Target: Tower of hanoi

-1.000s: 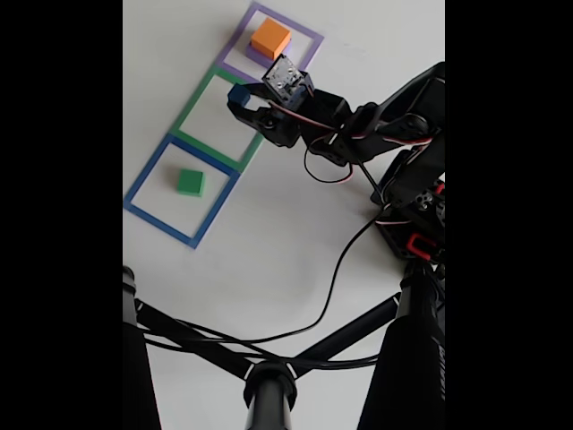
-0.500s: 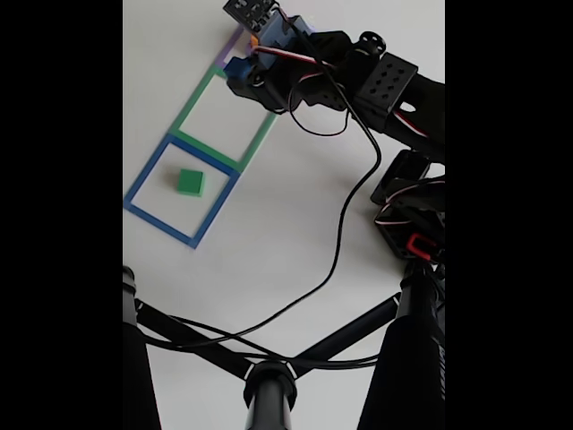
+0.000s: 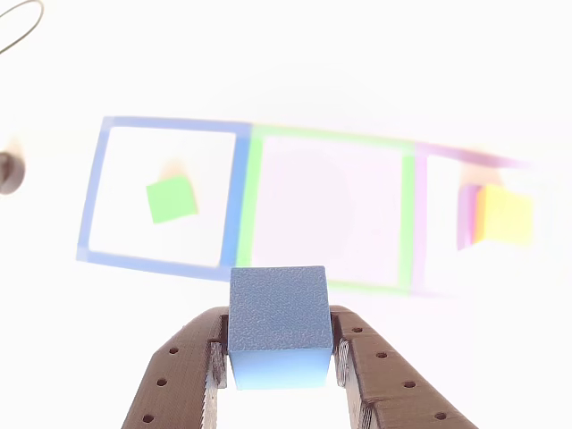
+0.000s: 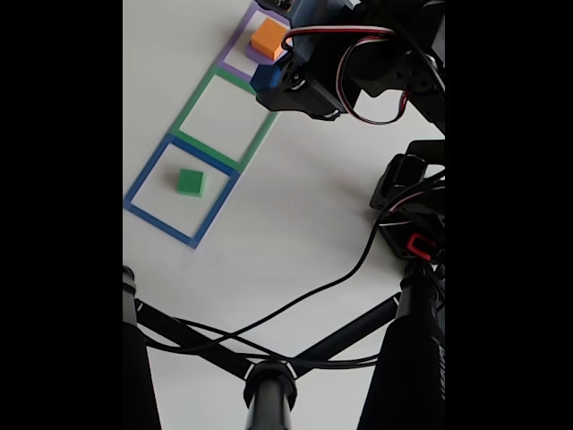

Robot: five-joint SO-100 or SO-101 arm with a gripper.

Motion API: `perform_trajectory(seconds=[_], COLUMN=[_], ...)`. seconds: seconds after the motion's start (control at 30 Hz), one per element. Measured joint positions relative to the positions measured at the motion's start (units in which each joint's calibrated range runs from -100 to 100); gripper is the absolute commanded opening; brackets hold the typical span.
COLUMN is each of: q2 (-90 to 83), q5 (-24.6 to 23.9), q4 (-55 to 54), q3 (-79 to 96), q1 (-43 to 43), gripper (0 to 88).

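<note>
Hand (image 3: pixel 279 375) clenched on the blue cube (image 3: pixel 278 322), held above the table (image 4: pixel 295 233) near the green tape square (image 3: pixel 326 210). Green block (image 3: pixel 172 198) lies inside the left blue tape square (image 3: pixel 161 197); orange block (image 3: pixel 505 216) far right.

The arm (image 4: pixel 376 54) was black, with red-and-white servo leads and a black cable (image 4: pixel 340 278) trailing toward 7 o'clock. The claw (image 3: pixel 279 371) had brown fingers (image 3: pixel 179 384) perforated with small round holes.
</note>
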Motion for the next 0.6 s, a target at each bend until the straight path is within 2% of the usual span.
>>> perform_trajectory(seconds=[0.33,0.47,0.6], q2=[-5.6,-6.5,-6.5], q5=[0.0,0.0,-0.6], q4=[2.7,-5.7,-19.3], q3=[-0.3,9.4,22.9], q1=[-9.2,-10.7,-10.6], gripper=[4.3,4.3,4.2])
